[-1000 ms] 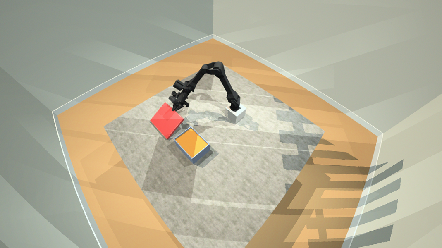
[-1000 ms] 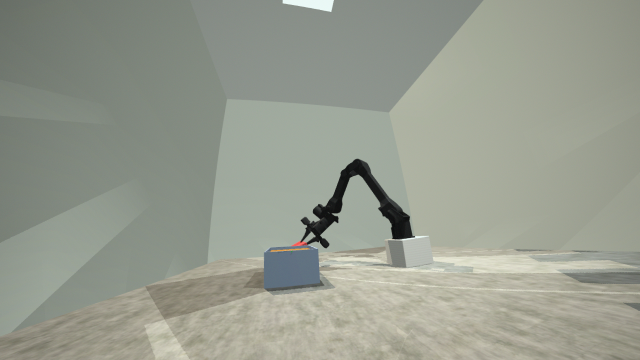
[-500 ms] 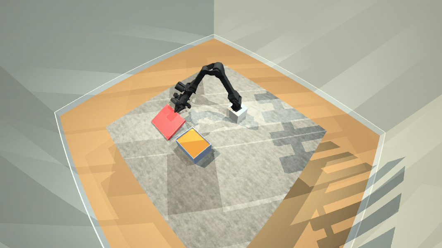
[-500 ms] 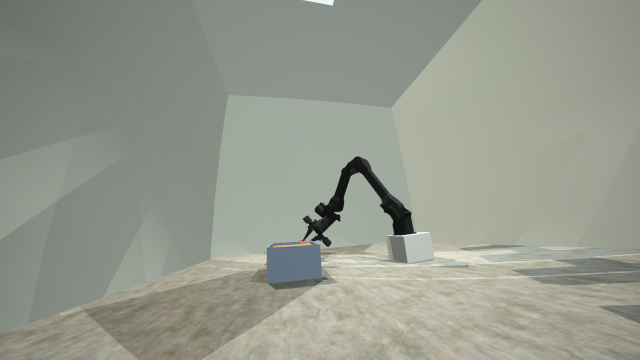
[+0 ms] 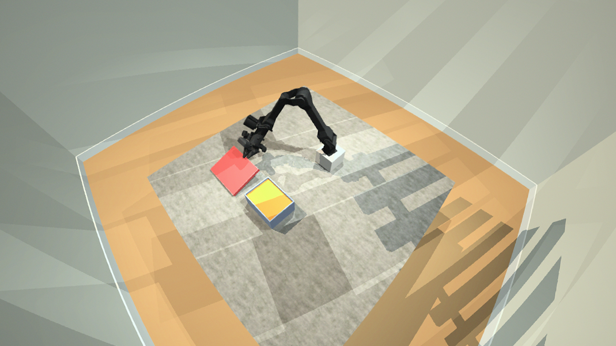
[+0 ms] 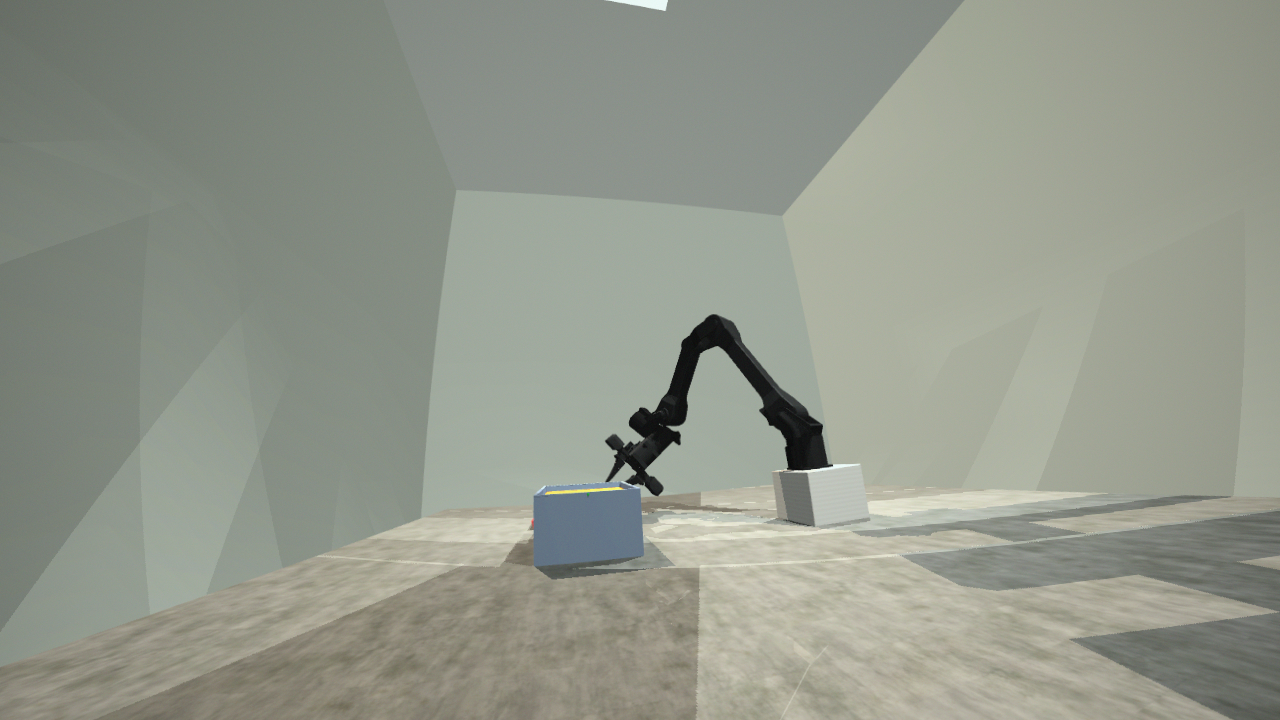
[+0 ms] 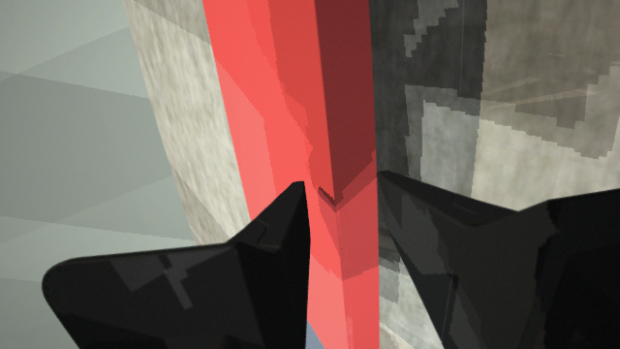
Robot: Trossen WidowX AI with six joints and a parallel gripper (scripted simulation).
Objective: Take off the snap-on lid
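Note:
The red lid [image 5: 234,171] [image 7: 291,73] is off the box and lies low on the mottled grey table [image 5: 200,232], flat or nearly so, smooth face up. Its underside is hidden. My gripper [image 5: 248,156] [image 6: 619,481] [image 7: 341,187] is slightly open, with its fingers on either side of the lid's edge at the end toward the arm. The left finger in the wrist view stands over the top face and the right one beside the edge. The blue box [image 5: 284,215] [image 6: 588,528] stands upright and uncovered, its inside yellow. In the exterior view it hides nearly all of the lid.
The arm's white base block [image 5: 330,162] [image 6: 839,497] stands to the right of the gripper. The box is close beside the lid, with a narrow gap between them in the top view. Orange floor [image 5: 119,166] lies beyond the table's edges.

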